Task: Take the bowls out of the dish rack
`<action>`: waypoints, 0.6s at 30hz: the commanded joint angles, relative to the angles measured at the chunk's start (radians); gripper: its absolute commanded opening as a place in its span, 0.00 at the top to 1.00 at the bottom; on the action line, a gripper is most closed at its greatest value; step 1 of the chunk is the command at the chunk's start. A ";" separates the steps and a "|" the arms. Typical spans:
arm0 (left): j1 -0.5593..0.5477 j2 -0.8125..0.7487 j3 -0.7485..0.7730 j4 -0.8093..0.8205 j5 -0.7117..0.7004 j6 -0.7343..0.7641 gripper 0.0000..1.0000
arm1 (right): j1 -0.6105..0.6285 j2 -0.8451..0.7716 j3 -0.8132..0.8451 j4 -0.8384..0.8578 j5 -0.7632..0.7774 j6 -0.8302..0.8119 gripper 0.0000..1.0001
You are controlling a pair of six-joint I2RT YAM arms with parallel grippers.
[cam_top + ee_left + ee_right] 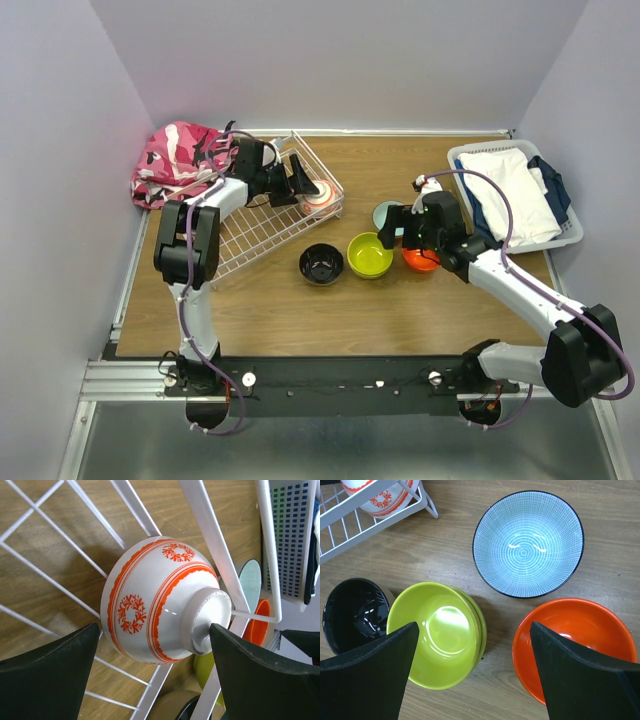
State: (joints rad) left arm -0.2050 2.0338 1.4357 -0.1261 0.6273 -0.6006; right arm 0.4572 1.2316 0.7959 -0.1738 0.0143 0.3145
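Note:
The white wire dish rack (262, 222) lies at the back left. A white bowl with red pattern (318, 192) rests on its side in the rack's right end, foot toward the rack wall (150, 600). My left gripper (303, 180) is open around it: the right finger (260, 675) is by the bowl's foot and the left finger (50, 675) stands apart. On the table sit the tan bowl with black inside (321, 263), stacked lime-green bowls (369, 255), an orange bowl (420, 260) and the pale teal bowl (388, 213). My right gripper (402, 240) hovers open and empty over the lime-green (437, 640) and orange (570, 640) bowls.
A pink camouflage bag (175, 160) lies beyond the rack at the back left. A white plastic basket of clothes (520, 195) stands at the back right. The lime-green bowls (527, 542) and orange bowl (355, 615) flank the right gripper.

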 commanded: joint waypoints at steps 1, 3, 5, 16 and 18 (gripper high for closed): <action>-0.011 -0.007 -0.055 -0.138 0.031 -0.011 0.01 | 0.006 -0.003 0.028 -0.016 -0.008 0.012 0.00; -0.016 -0.023 -0.075 -0.133 0.037 -0.016 0.01 | 0.006 -0.003 0.029 -0.018 -0.010 0.011 0.00; -0.022 -0.043 -0.090 -0.124 0.034 -0.022 0.01 | 0.006 -0.003 0.029 -0.021 -0.010 0.012 0.01; -0.027 -0.052 -0.146 -0.037 0.028 -0.110 0.01 | 0.006 -0.012 0.020 -0.024 -0.010 0.011 0.01; -0.028 -0.046 -0.138 -0.041 0.029 -0.107 0.01 | 0.006 -0.017 0.019 -0.026 -0.008 0.011 0.01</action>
State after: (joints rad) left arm -0.2161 1.9560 1.3170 -0.0940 0.6395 -0.6693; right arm 0.4572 1.2312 0.7959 -0.1753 0.0135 0.3161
